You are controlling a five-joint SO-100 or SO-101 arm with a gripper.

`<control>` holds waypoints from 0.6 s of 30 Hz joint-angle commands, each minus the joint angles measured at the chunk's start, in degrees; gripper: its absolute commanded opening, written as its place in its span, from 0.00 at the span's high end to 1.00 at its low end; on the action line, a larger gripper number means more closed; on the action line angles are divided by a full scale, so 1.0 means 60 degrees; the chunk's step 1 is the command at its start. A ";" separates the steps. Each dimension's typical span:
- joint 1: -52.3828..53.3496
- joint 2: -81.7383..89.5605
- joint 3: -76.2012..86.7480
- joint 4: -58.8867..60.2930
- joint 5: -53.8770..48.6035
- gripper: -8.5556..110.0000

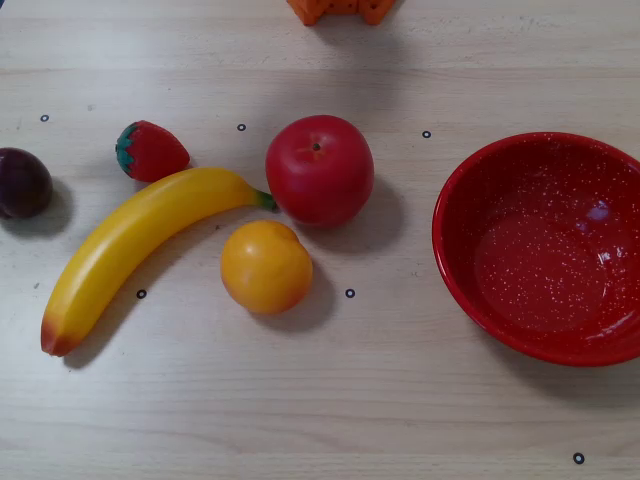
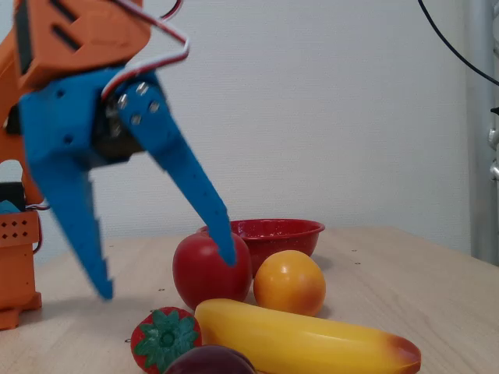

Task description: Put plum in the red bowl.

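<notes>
Dark purple-brown, your plum sits at the far left edge of the overhead view, resting on the pale wooden table with nothing touching it. Just to its right lies the strawberry, green leaves pointing toward the plum, and below that the banana curves from lower left up to its green tip, which ends right beside the red apple. You'll find the orange fruit just under the apple, near the banana's upper half. Well apart from all of these, at the right edge of the overhead view, the red bowl stands with its speckled inside bare, partly cut off by the frame. The orange arm base peeks in at the top edge.

From the low fixed view you see the blue gripper at the left, hanging above the table with its jaws spread wide, holding nothing; one finger points down near the left, the other crosses in front of the apple. The plum shows only as a dark dome at the bottom edge, between the strawberry and the banana, with the bowl behind the orange fruit
</notes>
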 commanded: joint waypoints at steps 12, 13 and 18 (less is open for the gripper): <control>-0.0117 -0.0938 -0.1758 0.0850 0.1025 0.40; -0.0088 -0.1069 -0.1860 0.0850 0.0981 0.40; 0.0059 -0.1685 -0.2461 0.0850 0.0688 0.40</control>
